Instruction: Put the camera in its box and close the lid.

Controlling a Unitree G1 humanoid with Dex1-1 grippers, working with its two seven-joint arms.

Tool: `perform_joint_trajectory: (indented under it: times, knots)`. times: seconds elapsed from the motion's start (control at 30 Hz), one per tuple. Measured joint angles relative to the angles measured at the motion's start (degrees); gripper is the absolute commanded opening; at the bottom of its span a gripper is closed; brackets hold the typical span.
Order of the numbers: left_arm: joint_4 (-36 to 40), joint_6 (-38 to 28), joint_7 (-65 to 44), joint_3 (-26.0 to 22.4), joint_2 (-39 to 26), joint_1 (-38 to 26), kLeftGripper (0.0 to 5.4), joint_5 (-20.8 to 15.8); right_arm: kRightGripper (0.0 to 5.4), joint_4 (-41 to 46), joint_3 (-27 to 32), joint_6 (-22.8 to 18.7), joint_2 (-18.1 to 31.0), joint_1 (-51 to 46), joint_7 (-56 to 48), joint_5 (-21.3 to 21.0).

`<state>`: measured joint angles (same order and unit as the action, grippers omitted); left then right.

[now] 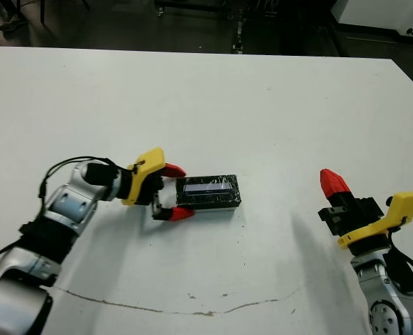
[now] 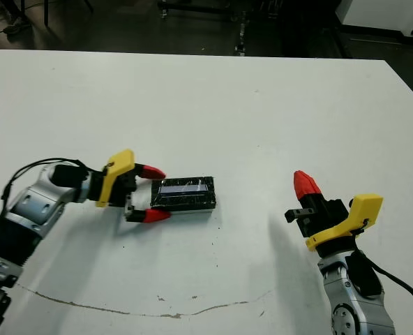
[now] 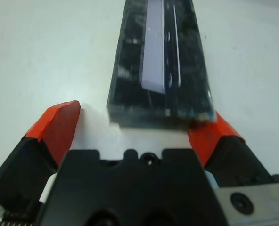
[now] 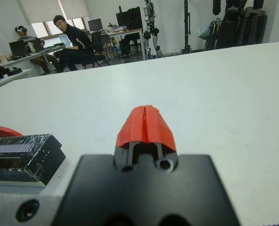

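Left claw: my left claw point(image 1: 170, 191) sits at centre-left of the frame with its fingers spread wide, one red tip on each side of the near end of the lid point(image 1: 208, 192). In the left wrist view one tip is right against a corner of the lid, and the other stands clear of it.

Lid: glossy black, crinkled, with its pale strip facing up. It lies flat on the tabletop point(image 1: 213, 105) in the middle of the frame, long side running left to right.

Box: I can see only an edge of the white tray, so I judge it is under the lid (the cover seems seated over it).

Camera: not visible, so probably inside already, though I cannot confirm that.

Why I am here: straddling the end lets me steady or square up the lid without squeezing it.

Right claw: my right claw point(image 1: 333, 182), lower right of the frame, is pinched together on nothing, parked well apart to stay out of the way.
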<state>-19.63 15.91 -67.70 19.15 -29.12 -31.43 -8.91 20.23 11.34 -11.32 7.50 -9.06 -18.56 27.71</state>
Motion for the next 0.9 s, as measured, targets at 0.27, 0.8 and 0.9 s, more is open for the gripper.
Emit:
perform_joint_trajectory:
  times: [0.27, 0.8, 0.9]
  knots:
    - [3.0, 2.4, -2.4, -5.0, -9.3, 4.7, 5.39, -1.5, 0.0, 0.1, 0.0, 0.0, 0.0, -0.1, 0.0, -0.1]
    - [21.0, 11.6, 9.4, -20.3, -10.9, 11.2, 5.39, -8.8, 0.0, 0.2, -0.2, 0.0, 0.0, 0.0, 0.0, -0.1]
    - [28.8, 13.4, 20.2, -26.0, -3.0, 12.6, 5.31, -14.2, 0.0, 0.2, -0.4, 0.0, 0.0, 0.0, 0.0, -0.2]
